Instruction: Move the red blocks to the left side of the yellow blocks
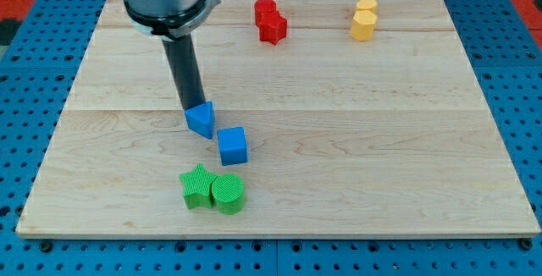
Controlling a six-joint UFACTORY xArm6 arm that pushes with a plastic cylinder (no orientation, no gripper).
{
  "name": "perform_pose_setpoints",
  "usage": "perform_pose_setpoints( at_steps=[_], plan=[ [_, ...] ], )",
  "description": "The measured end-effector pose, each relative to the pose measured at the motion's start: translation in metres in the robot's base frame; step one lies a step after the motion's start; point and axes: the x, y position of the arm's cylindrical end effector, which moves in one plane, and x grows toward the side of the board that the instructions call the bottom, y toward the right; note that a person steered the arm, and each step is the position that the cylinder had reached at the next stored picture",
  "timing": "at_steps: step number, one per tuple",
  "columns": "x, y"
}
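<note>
Two red blocks touch near the view's top: a red cylinder (265,9) and a red star-shaped block (273,28) just below it. Two yellow blocks touch at the top right: a small yellow block (367,4) and a yellow hexagonal block (363,25) below it. The reds lie to the left of the yellows. My tip (192,107) is far from them, left of centre, touching the upper left edge of a blue triangular block (201,119).
A blue cube (232,146) lies just below and right of the blue triangle. A green star-shaped block (197,186) and a green cylinder (228,195) touch near the bottom edge of the wooden board (381,140). Blue pegboard surrounds the board.
</note>
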Motion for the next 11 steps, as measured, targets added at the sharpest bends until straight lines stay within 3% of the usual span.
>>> perform_pose_setpoints(
  at_steps=[1,2,3,5,7,9,10,11],
  plan=[
    [0.037,0.017],
    [0.041,0.007],
    [0.002,0.007],
    [-0.028,0.035],
    [-0.107,0.031],
    [-0.167,0.095],
    [-0.167,0.142],
    [-0.166,0.143]
  ],
)
